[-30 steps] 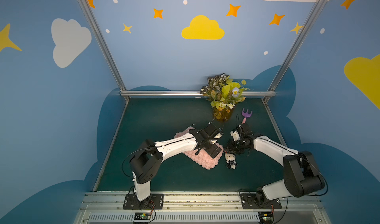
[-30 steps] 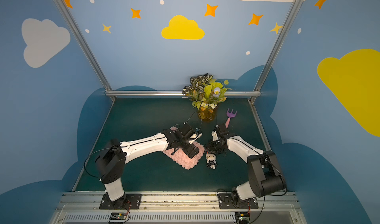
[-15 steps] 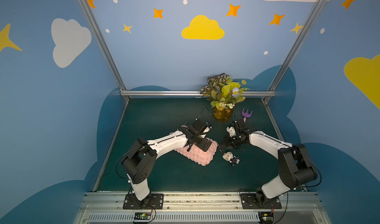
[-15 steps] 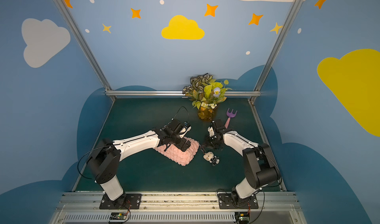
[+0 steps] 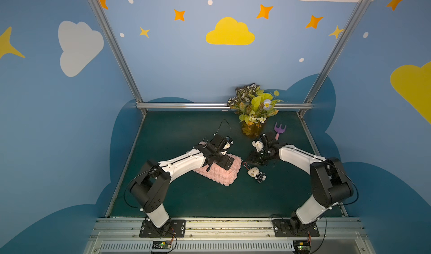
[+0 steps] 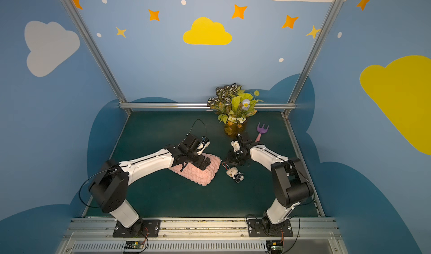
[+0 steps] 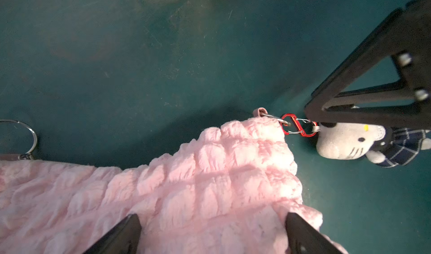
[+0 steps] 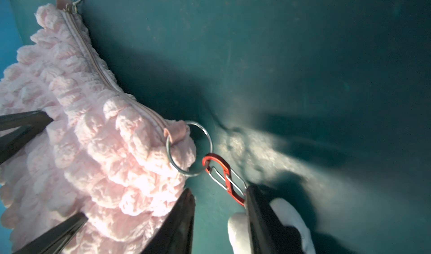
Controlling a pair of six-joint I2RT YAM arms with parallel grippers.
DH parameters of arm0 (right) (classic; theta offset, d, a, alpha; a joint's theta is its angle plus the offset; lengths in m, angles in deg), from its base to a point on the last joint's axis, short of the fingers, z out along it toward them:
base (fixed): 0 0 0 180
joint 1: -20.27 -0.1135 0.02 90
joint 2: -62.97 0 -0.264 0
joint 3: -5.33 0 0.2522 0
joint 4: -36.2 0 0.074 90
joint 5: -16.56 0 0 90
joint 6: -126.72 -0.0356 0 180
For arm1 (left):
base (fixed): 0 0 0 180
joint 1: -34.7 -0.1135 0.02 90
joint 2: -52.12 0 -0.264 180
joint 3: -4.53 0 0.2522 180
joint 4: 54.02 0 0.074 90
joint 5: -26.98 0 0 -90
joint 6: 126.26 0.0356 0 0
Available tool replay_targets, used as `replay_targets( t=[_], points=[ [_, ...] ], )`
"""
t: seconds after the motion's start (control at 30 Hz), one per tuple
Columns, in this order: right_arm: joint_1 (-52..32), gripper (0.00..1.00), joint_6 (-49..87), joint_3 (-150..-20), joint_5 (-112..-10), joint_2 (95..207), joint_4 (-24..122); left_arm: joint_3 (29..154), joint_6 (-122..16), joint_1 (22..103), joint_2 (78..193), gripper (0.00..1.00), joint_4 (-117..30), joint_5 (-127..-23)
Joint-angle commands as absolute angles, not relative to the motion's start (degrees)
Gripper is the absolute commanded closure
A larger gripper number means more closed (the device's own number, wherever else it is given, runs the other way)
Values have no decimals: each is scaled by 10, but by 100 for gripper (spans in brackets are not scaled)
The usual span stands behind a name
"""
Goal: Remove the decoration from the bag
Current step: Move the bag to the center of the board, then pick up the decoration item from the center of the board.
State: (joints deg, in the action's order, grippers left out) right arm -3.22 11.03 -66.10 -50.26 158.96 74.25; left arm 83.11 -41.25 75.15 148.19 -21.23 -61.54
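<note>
The pink puffy bag (image 5: 219, 174) (image 6: 198, 173) lies on the green mat. My left gripper (image 5: 224, 163) (image 7: 211, 220) is open, its fingers spread wide and pressing down on the bag (image 7: 186, 182). The decoration (image 5: 254, 172) (image 6: 233, 172), a white cat plush (image 7: 342, 143), lies beside the bag's right corner. Its red clasp (image 7: 296, 125) (image 8: 224, 178) is hooked on the bag's metal ring (image 8: 189, 147). My right gripper (image 5: 253, 160) (image 8: 218, 192) hovers low over the clasp, jaws apart, the clasp's end between them. One finger (image 8: 258, 213) touches the clasp's end and covers part of the plush (image 8: 238, 229).
A potted leafy plant (image 5: 254, 110) stands at the back, close behind my right wrist. A purple toy rake (image 5: 279, 129) lies to its right. A second metal ring (image 7: 30, 138) hangs at the bag's other corner. Metal frame rails border the mat.
My left gripper has slid leftwards along the bag, which shifted slightly left with the plush. My right gripper has moved left and slightly towards the back, to the red clasp.
</note>
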Motion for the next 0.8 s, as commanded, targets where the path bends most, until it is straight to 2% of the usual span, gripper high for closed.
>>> replay_targets(
  t=[0.0,0.2,0.4,0.53,0.77],
  points=[
    [-50,61,129,-694,-504,1610,749,822,-416,748,1469,0,-191,-617],
    [-61,63,144,-737,-533,1653,769,824,-416,748,1468,0,-187,-616],
    [-65,74,160,-752,-551,1675,787,825,-415,748,1468,0,-184,-616],
    [-65,78,168,-744,-567,1668,796,826,-416,748,1468,0,-184,-619],
    [-66,77,174,-737,-587,1668,802,828,-414,748,1465,0,-183,-620]
  ],
)
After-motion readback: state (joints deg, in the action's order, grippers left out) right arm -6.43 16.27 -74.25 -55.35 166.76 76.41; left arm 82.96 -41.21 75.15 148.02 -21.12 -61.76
